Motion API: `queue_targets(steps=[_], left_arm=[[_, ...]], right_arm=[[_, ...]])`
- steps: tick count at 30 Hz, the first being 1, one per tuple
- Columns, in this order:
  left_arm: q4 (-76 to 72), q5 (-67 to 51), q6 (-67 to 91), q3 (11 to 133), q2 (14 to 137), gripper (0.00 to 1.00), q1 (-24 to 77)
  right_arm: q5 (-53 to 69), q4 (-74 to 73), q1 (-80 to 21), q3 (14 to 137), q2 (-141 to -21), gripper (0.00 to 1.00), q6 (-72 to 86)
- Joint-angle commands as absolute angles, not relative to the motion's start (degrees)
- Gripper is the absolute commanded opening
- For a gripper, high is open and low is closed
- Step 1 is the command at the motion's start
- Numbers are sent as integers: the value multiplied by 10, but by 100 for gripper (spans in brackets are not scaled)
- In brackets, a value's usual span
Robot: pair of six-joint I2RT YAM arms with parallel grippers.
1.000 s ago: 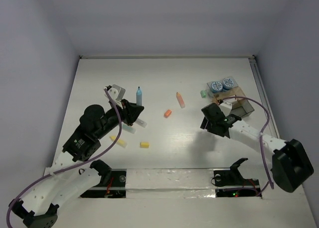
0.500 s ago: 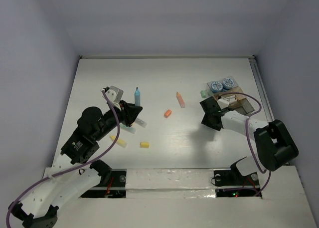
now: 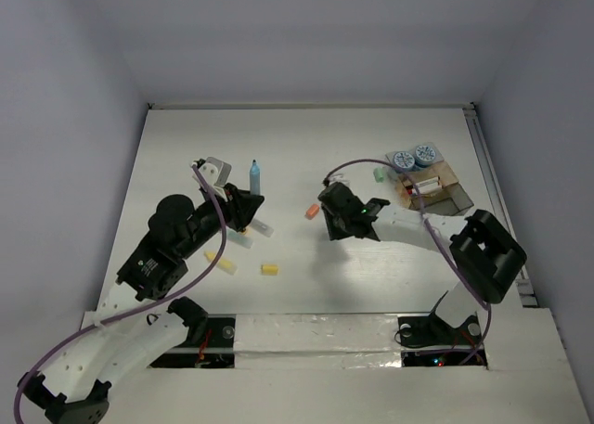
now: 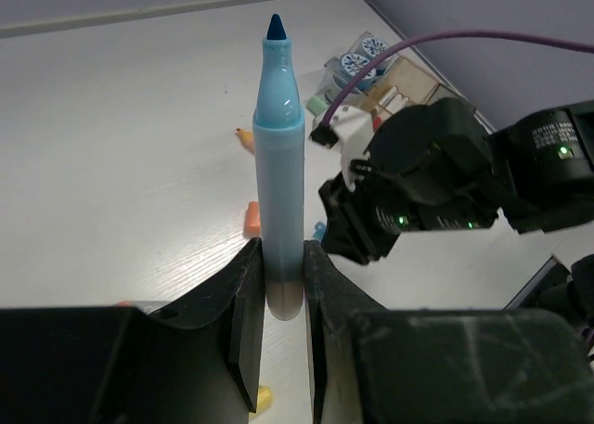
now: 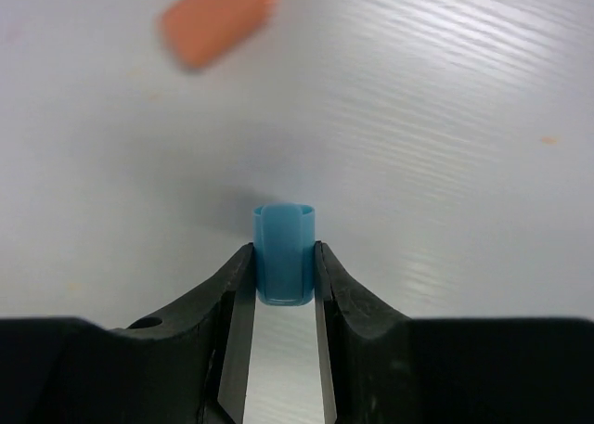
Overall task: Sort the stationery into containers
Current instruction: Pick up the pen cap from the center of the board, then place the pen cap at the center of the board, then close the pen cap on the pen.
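Note:
My left gripper [image 3: 248, 205] is shut on the lower end of an uncapped blue marker [image 3: 254, 175], held above the table with its tip pointing away; in the left wrist view the marker [image 4: 280, 164] stands between the closed fingers [image 4: 243, 322]. My right gripper [image 5: 284, 285] is shut on a small blue cap [image 5: 284, 253] and holds it just above the table at mid-table [image 3: 328, 222]. The clear divided tray [image 3: 457, 197] sits at the right, with two blue-and-white rolls [image 3: 413, 157] at its far end.
An orange marker cap lies just left of my right gripper. Yellow pieces [image 3: 270, 270] [image 3: 221, 263] and a clear-capped marker [image 3: 262, 227] lie near my left arm. A green piece [image 3: 379, 174] lies left of the tray. A purple cable loops over the right arm.
My right arm has swung left from beside the tray to mid-table, carrying the blue cap. My left gripper has held the marker almost still.

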State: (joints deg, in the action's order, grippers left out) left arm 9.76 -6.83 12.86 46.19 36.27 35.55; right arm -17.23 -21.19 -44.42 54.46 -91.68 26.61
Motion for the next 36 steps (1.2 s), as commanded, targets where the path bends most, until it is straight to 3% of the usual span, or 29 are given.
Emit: queue_targets(steps=[1, 5, 11, 13, 14, 20, 26, 36], left_arm=[[83, -50, 121, 460, 366, 0, 350], [82, -48, 121, 461, 373, 0, 339], [80, -52, 121, 461, 381, 0, 328], [78, -54, 122, 460, 380, 0, 328], [78, -54, 122, 459, 380, 0, 328], [76, -54, 121, 460, 383, 0, 323], [75, -54, 122, 459, 382, 0, 312], [75, -54, 122, 458, 381, 0, 307]], right_arm=[[-117, -215, -480, 569, -935, 15, 171], [-65, -188, -488, 548, -946, 18, 142], [-47, -212, -493, 577, -985, 35, 125], [-70, -222, -493, 584, -985, 53, 128], [-77, -224, -493, 585, -985, 54, 129], [-73, -215, -505, 569, -896, 76, 153], [12, -109, -563, 505, -862, 80, 236], [4, -84, -569, 493, -912, 80, 303]])
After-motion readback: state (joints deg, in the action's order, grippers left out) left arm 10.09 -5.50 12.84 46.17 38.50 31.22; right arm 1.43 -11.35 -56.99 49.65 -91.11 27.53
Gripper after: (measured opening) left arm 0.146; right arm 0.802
